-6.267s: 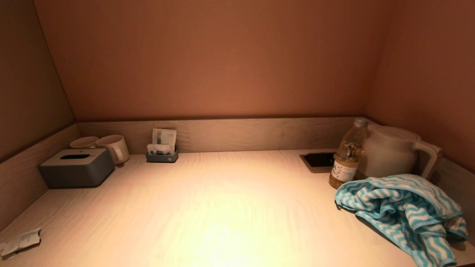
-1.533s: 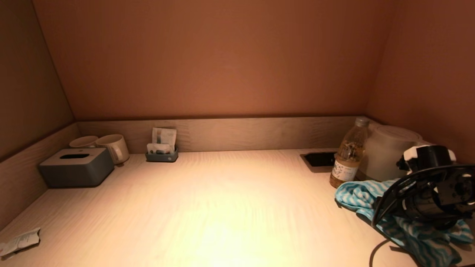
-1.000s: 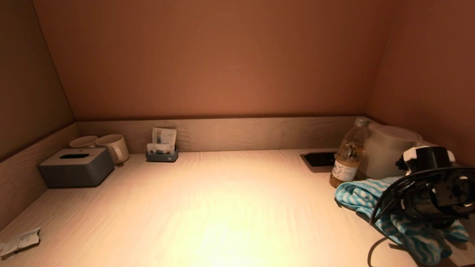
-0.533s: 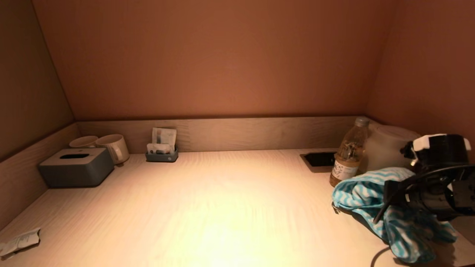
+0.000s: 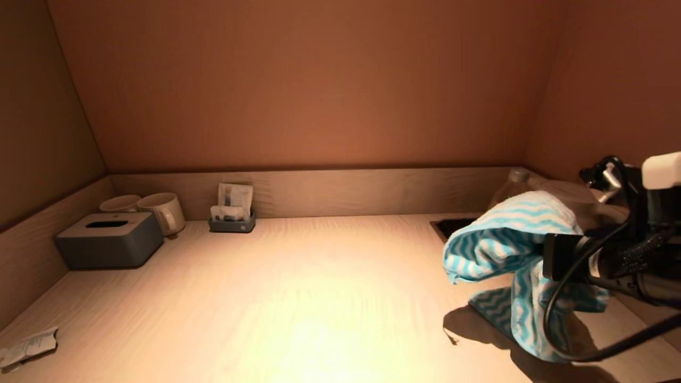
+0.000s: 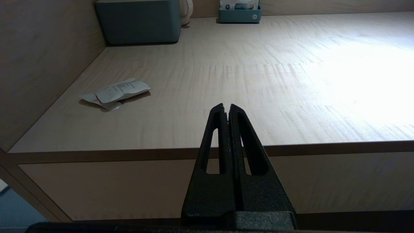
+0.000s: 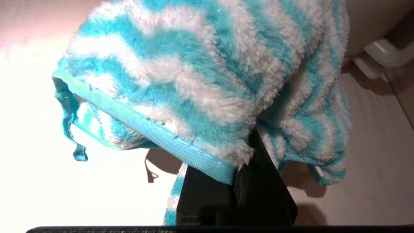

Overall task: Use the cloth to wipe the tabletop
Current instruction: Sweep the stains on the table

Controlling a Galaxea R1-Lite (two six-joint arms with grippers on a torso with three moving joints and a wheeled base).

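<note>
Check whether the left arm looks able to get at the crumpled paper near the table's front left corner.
Probably yes. The left gripper, jaws shut, sits just off the tabletop's front edge, and nothing lies between it and the crumpled paper. It would need to open first.

You are looking at two mugs, one tissue box, one small tray of packets, one crumpled paper, one cloth, one bottle and one kettle.
</note>
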